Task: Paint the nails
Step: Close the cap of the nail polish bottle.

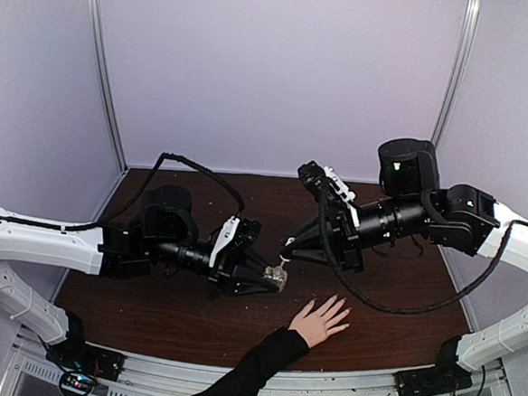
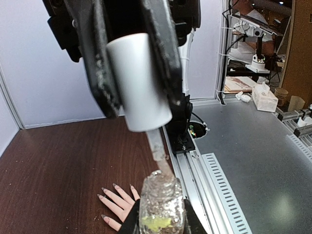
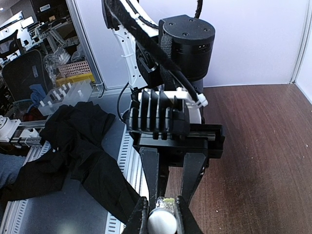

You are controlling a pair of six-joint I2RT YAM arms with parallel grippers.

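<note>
A light-skinned hand point(image 1: 319, 321) in a black sleeve lies flat on the brown table point(image 1: 147, 308), fingers spread. Its pale pointed nails point(image 2: 115, 186) show in the left wrist view, low and left of the bottle. My left gripper point(image 1: 273, 278) point(image 2: 161, 217) is shut on a small clear glass bottle point(image 2: 160, 207) with yellowish liquid at its bottom. My right gripper point(image 1: 289, 251) point(image 3: 162, 222) is shut on the white cap point(image 2: 139, 83) point(image 3: 162, 224), held just above the bottle. The cap's brush stem point(image 2: 158, 146) reaches down into the bottle's mouth. Both grippers hover up and left of the hand.
A metal rail point(image 2: 214, 180) runs along the table's near edge, with both arm bases bolted to it. Black cloth point(image 3: 73, 146) lies on the grey table top beyond the rail. A black cable point(image 1: 393, 302) loops under the right arm. White walls enclose the table's back and sides.
</note>
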